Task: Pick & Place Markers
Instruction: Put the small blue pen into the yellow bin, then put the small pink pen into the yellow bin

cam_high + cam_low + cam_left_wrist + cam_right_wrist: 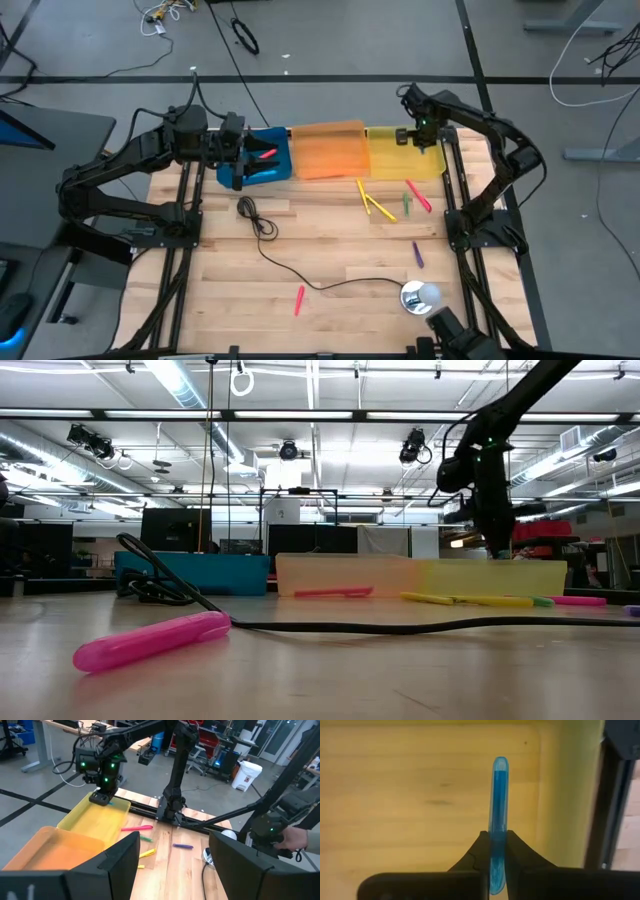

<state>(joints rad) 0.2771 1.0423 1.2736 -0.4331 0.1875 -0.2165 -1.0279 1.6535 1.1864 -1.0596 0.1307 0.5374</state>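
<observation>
Pinching a blue marker [499, 820] tight, the right gripper [418, 137] hovers over the yellow tray [395, 160]. Left gripper [240, 150], fingers spread, is held high in the air; other markers [380, 207] lie loose on the table [330, 250].

Both arms are built of dark, matte black links joined by rounded housings. Small green lights are seen glowing near the wrist of the right arm [470, 125]. Black cables are routed along the left arm [130, 165]. Each tool ends in two flat black fingers [517, 852].
</observation>
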